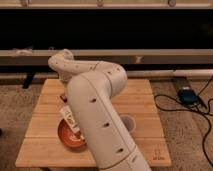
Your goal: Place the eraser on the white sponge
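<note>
One gripper (66, 86) hangs over the table's (145, 100) upper left part, left of frame centre, partly hidden by the arm (100, 130), its jaws spread wide and nothing seen between them. Just below it and a little left, the eraser (62, 96) lies on the wood at the arm's left edge, untouched; the sponge cannot be seen past the arm. Lower left a carton (70, 120) leans in a red plate (65, 139), and a cup (128, 123) stands right of the arm.
</note>
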Robot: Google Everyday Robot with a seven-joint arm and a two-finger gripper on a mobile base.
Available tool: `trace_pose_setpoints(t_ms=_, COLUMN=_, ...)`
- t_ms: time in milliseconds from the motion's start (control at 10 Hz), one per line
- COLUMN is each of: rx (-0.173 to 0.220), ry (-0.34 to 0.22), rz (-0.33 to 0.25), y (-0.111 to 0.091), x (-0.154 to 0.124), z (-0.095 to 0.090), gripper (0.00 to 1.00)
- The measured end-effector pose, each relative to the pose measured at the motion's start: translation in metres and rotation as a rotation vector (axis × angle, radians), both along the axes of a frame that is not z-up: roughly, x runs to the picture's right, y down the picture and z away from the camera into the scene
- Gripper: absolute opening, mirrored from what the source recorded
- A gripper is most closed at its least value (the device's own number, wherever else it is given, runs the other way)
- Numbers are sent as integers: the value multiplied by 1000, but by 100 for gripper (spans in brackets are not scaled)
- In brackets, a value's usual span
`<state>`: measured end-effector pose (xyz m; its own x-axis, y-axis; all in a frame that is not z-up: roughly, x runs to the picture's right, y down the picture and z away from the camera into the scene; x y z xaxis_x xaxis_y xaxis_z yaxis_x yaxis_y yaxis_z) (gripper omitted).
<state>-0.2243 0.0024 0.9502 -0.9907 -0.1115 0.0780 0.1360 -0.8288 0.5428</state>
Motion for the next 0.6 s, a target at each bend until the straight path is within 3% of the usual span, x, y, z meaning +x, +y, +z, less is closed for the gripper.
trace_pose_setpoints(t_ms=200, rx=-12, ry=9, rz=-40, y=8, x=-7, z=13, gripper=80)
trace_pose_setpoints(t_ms=600, rx=-32, ry=19, rz=-49, y=15, x=-9, z=26, gripper=80)
